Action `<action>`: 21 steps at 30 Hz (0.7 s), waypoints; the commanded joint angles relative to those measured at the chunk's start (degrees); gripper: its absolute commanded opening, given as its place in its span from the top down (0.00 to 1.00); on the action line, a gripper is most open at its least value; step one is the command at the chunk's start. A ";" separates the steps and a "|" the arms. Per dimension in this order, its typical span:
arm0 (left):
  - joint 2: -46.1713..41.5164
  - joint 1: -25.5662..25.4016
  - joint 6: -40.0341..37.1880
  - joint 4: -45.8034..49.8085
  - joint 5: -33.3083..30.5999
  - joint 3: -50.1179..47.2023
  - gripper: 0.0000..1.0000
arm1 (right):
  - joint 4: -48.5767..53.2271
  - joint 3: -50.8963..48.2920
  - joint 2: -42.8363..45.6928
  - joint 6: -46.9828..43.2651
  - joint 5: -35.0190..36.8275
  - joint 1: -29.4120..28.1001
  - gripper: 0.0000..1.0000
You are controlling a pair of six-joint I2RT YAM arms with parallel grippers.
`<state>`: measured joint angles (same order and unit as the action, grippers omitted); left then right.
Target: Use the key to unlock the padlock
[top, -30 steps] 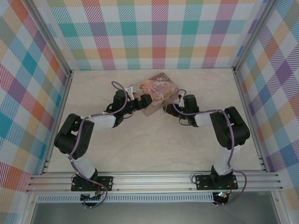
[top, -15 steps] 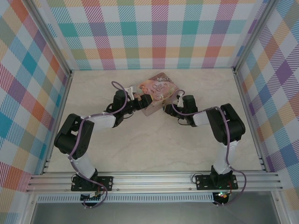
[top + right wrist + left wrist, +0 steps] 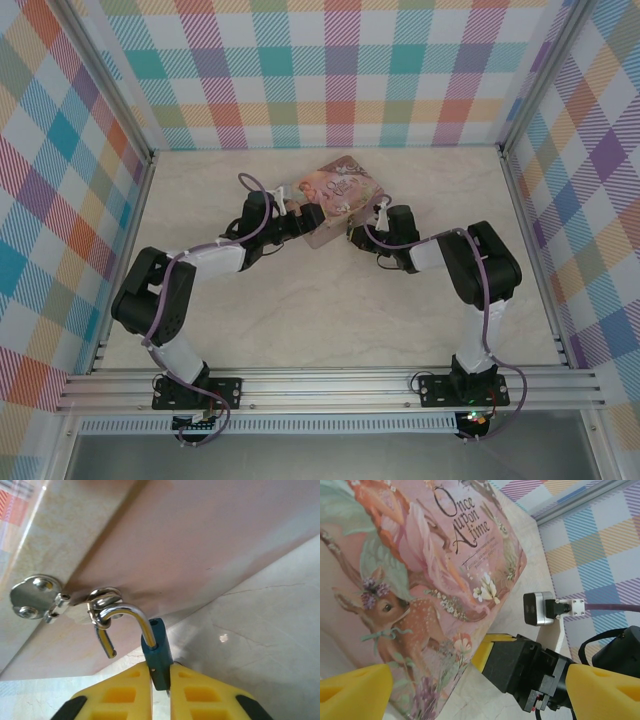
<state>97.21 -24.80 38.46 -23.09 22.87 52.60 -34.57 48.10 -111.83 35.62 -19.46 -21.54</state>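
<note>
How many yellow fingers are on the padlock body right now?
2, both of the right gripper: one finger at the picture's left of the padlock body, the other at its right.

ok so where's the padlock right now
In the right wrist view, low centre: the teal padlock sits pinched between the yellow fingers of the right pincer, its silver shackle hooked through the metal ring on the pink box.

Top view looks down; wrist views crowd the box (image 3: 420, 580), right's beside the padlock (image 3: 157, 655).
</note>
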 commanded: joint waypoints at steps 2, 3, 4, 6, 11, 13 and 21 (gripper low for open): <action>-1.11 -0.14 -1.81 6.95 -0.11 3.61 0.10 | -0.15 -1.07 0.77 0.25 2.81 -0.05 0.92; -0.81 -0.16 -1.92 7.03 0.04 4.28 0.10 | 0.01 -1.16 0.95 0.24 3.04 -0.08 0.93; -0.27 -0.16 -1.94 7.01 0.14 5.06 0.10 | 0.09 -1.20 1.14 0.31 3.36 -0.11 0.93; 0.85 -0.14 -2.22 6.93 0.20 6.42 0.10 | 0.18 -1.34 1.26 0.79 3.74 -0.17 0.94; 4.37 -0.24 -3.49 6.64 0.67 10.59 0.10 | -0.24 -1.73 1.61 2.60 5.03 -0.30 0.97; 4.89 -0.40 -3.96 5.79 0.97 11.60 0.10 | 0.64 -1.44 1.77 3.05 5.35 -0.43 0.97; 11.71 -1.12 -5.01 4.71 2.43 16.82 0.10 | 1.99 -0.94 2.32 4.05 6.48 -1.01 0.98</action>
<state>106.59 -25.17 34.87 -17.12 23.57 67.72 -34.68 47.44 -110.83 38.54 -14.92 -22.33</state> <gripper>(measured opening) 0.898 0.049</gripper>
